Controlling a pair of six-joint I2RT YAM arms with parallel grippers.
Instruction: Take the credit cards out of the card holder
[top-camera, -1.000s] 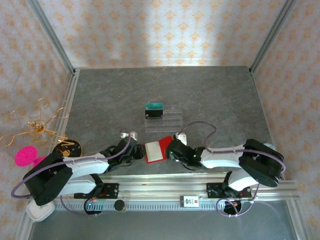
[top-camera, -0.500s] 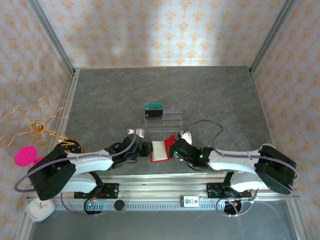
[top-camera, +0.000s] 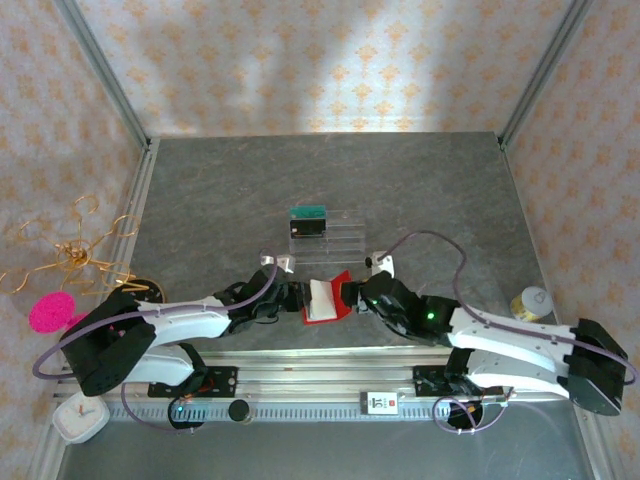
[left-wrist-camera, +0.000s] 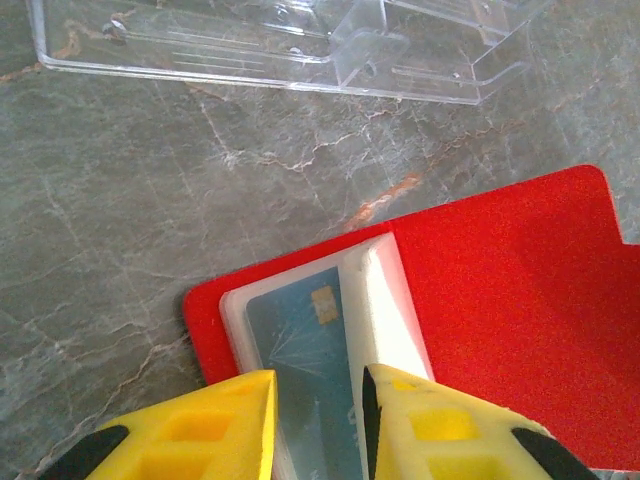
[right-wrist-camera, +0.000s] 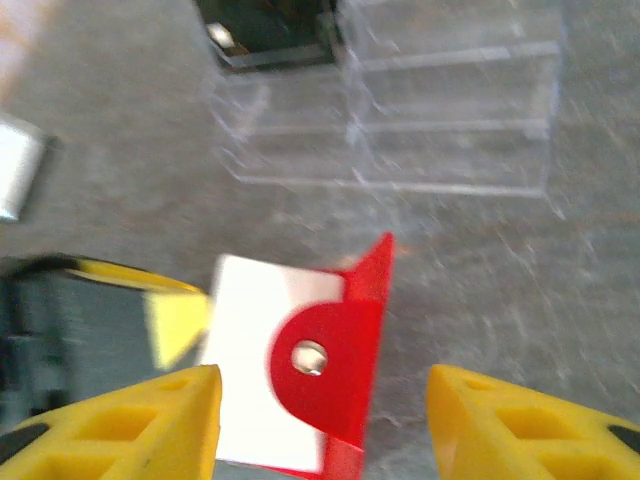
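The red card holder (top-camera: 341, 286) lies open near the table's front edge, between my two grippers. My left gripper (top-camera: 295, 298) is partly open on its whitish pocket stack, where a blue credit card (left-wrist-camera: 305, 350) sits between the yellow fingers (left-wrist-camera: 215, 420). The red cover (left-wrist-camera: 500, 290) spreads out to the right in the left wrist view. My right gripper (top-camera: 352, 296) stands open just right of the holder. Its yellow fingertips (right-wrist-camera: 150, 420) hang wide apart on either side of the raised red snap flap (right-wrist-camera: 335, 370) without touching it.
A clear compartmented tray (top-camera: 335, 240) stands behind the holder, with a teal card (top-camera: 309, 212) and a black card (top-camera: 308, 227) at its left end. A gold wire ornament (top-camera: 70, 255) and pink disc (top-camera: 50, 312) are far left. A small jar (top-camera: 530, 302) is at the right.
The holder and my left gripper have shifted a little to the right. The right arm has stretched out to the right, uncovering the small jar, and its jaws have widened slightly.
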